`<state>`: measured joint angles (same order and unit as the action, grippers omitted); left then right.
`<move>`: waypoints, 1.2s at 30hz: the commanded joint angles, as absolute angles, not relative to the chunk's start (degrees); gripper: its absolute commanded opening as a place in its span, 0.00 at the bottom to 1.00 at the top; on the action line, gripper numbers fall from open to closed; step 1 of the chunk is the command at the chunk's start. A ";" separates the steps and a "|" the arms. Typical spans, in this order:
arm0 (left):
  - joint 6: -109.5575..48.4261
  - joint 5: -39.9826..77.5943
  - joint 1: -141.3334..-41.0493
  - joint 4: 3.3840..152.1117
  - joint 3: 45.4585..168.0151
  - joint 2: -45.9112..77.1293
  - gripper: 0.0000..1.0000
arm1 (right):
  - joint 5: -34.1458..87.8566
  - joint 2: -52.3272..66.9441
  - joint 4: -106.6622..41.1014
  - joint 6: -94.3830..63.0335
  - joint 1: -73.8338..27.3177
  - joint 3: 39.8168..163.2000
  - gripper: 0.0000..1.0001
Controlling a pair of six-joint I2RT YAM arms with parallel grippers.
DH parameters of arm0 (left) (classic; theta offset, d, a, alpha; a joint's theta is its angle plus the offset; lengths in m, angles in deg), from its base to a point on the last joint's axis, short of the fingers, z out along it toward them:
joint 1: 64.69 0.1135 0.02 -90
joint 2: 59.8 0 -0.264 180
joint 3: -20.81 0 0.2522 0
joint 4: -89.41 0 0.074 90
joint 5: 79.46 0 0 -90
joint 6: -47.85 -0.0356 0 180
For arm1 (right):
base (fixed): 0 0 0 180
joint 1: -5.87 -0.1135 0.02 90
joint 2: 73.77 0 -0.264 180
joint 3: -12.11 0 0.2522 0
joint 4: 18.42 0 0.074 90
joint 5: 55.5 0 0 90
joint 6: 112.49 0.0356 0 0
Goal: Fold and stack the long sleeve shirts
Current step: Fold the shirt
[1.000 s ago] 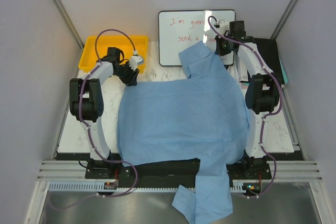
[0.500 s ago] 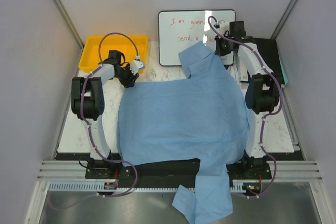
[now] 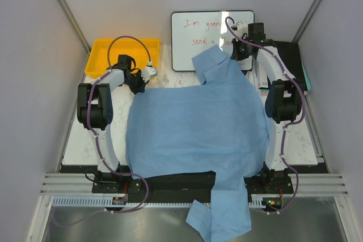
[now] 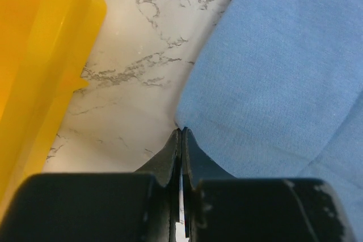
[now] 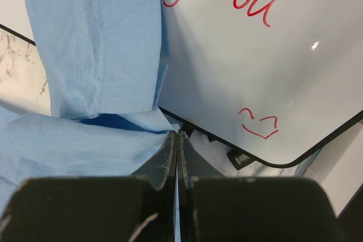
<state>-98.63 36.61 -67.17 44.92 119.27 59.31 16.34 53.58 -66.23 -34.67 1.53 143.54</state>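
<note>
Status from my end:

Left gripper (image 4: 181, 133): jaws pressed together, no gap visible. The tips sit right on the far-left corner of the light blue shirt (image 3: 198, 123), low on the marble table top (image 4: 130, 72). The cloth edge runs into the tips and looks nipped between them. The yellow tray (image 4: 34, 55) is just to the left of the gripper, apart from the cloth.

Right gripper (image 5: 177, 135): jaws together too, clamped on a bunched bit of the shirt's far-right edge. That end of the shirt is raised and a folded flap (image 5: 102, 43) lies over the lower edge of the whiteboard (image 5: 255, 55). The board has red handwriting and a small red smiley face. I can't tell whether the flap is collar or cuff from the wrist view.

Shirt position, overhead view: spread mostly flat across the middle of the table, between the two arms, with its body covering most of the surface. One sleeve (image 3: 229, 208) hangs off the near edge, between the arm bases and closer to the right one. The far-right part reaches up onto the whiteboard, and the far-left corner is near the tray. The body is unfolded, with mild wrinkles only.
</note>
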 commanded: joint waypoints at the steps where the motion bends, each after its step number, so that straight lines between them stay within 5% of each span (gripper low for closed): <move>1: -95.24 37.79 -67.24 43.12 121.49 56.05 0.02 | 13.67 49.02 -65.76 -32.78 2.52 145.93 0.00; 36: -112.35 44.20 -67.50 40.40 89.33 18.96 0.03 | 13.57 4.72 -82.28 -44.63 5.25 102.00 0.00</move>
<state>-104.97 41.55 -67.19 42.54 91.93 22.02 12.15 9.47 -77.55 -40.53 5.03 106.38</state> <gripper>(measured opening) 0.025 0.007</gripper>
